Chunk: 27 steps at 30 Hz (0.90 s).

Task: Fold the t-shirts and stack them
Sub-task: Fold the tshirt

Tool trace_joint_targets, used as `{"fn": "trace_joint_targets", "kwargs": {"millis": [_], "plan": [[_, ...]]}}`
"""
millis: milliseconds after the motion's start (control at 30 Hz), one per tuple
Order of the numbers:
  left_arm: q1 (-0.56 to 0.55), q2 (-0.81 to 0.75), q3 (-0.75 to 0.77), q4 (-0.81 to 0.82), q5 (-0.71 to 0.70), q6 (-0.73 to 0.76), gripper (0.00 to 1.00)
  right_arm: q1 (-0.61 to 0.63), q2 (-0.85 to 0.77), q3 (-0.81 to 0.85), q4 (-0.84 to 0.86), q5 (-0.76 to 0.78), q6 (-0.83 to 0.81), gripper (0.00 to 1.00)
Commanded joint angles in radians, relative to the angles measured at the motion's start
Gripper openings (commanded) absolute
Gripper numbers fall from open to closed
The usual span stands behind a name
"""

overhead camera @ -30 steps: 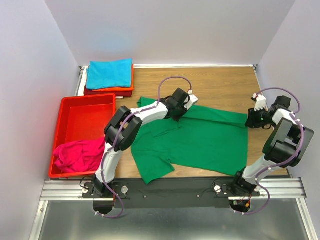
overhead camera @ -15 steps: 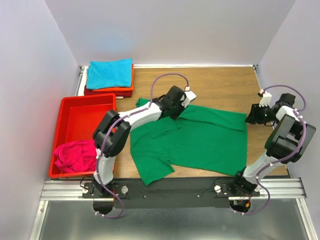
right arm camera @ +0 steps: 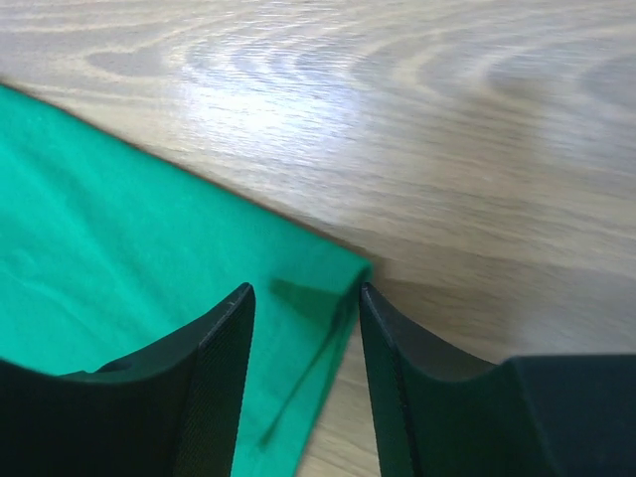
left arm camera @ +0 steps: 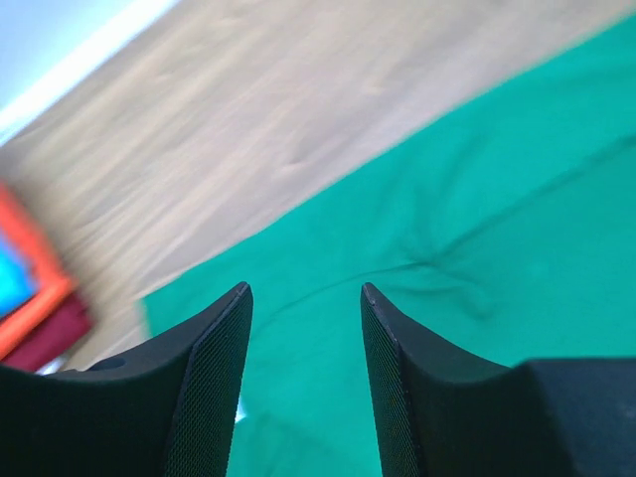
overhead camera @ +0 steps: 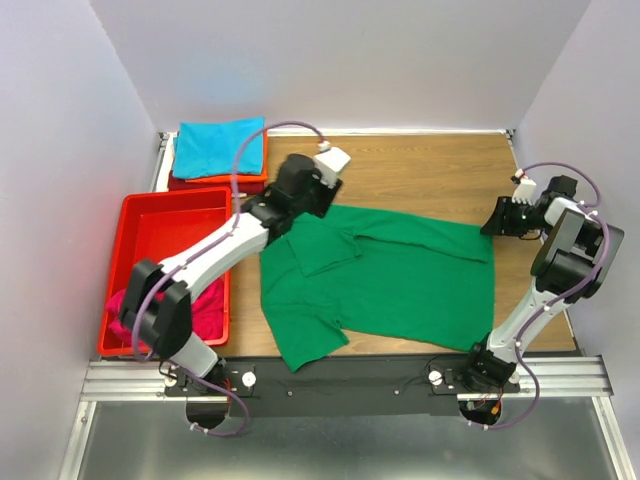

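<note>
A green t-shirt (overhead camera: pixel 400 280) lies spread across the wooden table, one sleeve turned in near its far-left corner. My left gripper (overhead camera: pixel 288 212) hovers open over that corner; green cloth (left arm camera: pixel 447 248) shows between and below its fingers (left arm camera: pixel 214 378), and nothing is gripped. My right gripper (overhead camera: pixel 497 222) stands open at the shirt's far-right corner (right arm camera: pixel 328 278), which lies flat between the fingers. A folded stack sits at the back left: teal t-shirt (overhead camera: pixel 218 147) on orange (overhead camera: pixel 252 172) on dark red (overhead camera: pixel 215 186). A magenta t-shirt (overhead camera: pixel 205 305) lies crumpled in the tray.
A red plastic tray (overhead camera: pixel 170 235) stands left of the green shirt, and my left arm crosses over its near end. Bare wood (overhead camera: pixel 430 175) lies behind the shirt. White walls close in the back and both sides.
My left gripper opened, let go of the green shirt and swung left and back toward its far-left corner. My right gripper opened a little more and shifted slightly at the far-right corner.
</note>
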Motion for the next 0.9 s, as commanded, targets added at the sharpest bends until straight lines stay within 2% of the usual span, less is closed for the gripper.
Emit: {"fn": "trace_joint_targets", "kwargs": {"millis": [0, 100, 167, 200, 367, 700, 800, 867], "plan": [[0.100, -0.135, -0.082, 0.034, -0.006, -0.023, 0.56, 0.028, 0.018, 0.001, -0.002, 0.012, 0.029, 0.52], [0.140, -0.237, -0.180, 0.079, -0.017, -0.014, 0.58, 0.033, 0.024, -0.007, -0.002, 0.059, 0.036, 0.47], [0.143, -0.301, -0.252, 0.105, -0.041, -0.009, 0.60, 0.035, 0.030, 0.006, -0.002, 0.087, 0.038, 0.38], [0.144, -0.320, -0.276, 0.123, -0.064, -0.005, 0.61, 0.039, 0.039, 0.015, -0.002, 0.091, 0.039, 0.27], [0.144, -0.373, -0.342, 0.172, -0.126, 0.009, 0.65, 0.090, 0.105, 0.142, 0.016, 0.171, 0.077, 0.01], [0.147, -0.350, -0.357, 0.195, -0.189, 0.029, 0.65, 0.217, 0.265, 0.458, 0.286, 0.456, 0.281, 0.01], [0.158, -0.350, -0.368, 0.212, -0.193, 0.029, 0.65, 0.234, 0.315, 0.503, 0.389, 0.565, 0.344, 0.01], [0.173, -0.338, -0.373, 0.232, -0.157, 0.014, 0.65, 0.248, 0.347, 0.562, 0.441, 0.689, 0.395, 0.06]]}}
